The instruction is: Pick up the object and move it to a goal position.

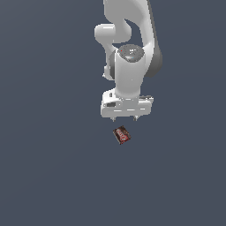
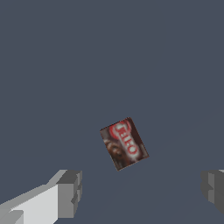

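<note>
The object (image 1: 122,135) is a small flat box with a dark red and brown printed face. It lies flat on the dark grey floor, turned at an angle. My white gripper (image 1: 126,118) hangs above the floor, a little beyond the box in the exterior view. Its fingers are spread wide and hold nothing. In the wrist view the box (image 2: 124,143) lies ahead of the gap between the two grey fingertips (image 2: 70,192), clear of both. The gripper (image 2: 140,189) is open and does not touch the box.
A plain dark grey floor (image 1: 48,167) fills both views. The white arm (image 1: 128,39) rises above the gripper toward the top of the exterior view. No goal marker shows.
</note>
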`<action>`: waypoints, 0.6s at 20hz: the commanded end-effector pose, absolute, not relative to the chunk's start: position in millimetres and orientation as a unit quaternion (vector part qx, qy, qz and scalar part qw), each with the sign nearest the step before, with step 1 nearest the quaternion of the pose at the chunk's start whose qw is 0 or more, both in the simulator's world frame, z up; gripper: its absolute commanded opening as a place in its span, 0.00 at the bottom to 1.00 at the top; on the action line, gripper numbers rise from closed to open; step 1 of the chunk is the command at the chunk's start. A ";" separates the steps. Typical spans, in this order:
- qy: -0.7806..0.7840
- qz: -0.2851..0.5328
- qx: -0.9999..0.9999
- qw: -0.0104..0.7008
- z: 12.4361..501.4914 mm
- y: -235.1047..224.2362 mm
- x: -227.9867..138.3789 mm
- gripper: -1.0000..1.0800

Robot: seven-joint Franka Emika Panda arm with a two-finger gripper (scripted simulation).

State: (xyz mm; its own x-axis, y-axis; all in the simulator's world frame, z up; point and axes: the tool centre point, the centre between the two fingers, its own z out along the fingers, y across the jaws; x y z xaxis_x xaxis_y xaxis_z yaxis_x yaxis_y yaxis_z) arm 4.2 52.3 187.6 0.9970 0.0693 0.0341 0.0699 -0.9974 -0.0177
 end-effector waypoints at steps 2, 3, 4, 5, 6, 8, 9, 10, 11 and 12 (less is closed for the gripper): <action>-0.034 -0.017 -0.999 0.009 187.6 52.3 4.3 0.96; -0.034 -0.017 -0.999 0.010 187.4 52.5 4.3 0.96; -0.032 -0.016 -0.999 0.010 187.2 52.6 4.4 0.96; -0.030 -0.016 -0.999 0.010 186.8 52.9 4.6 0.96; -0.027 -0.016 -0.999 0.011 186.3 53.2 4.7 0.96; -0.020 -0.015 -1.000 0.011 185.1 54.0 5.2 0.96; -0.017 -0.014 -1.000 0.012 184.5 54.3 5.4 0.96; -0.015 -0.014 -1.000 0.012 184.0 54.6 5.6 0.96; -0.013 -0.014 -1.000 0.012 183.6 54.8 5.7 0.96; -0.012 -0.014 -1.000 0.013 183.3 54.9 5.7 0.96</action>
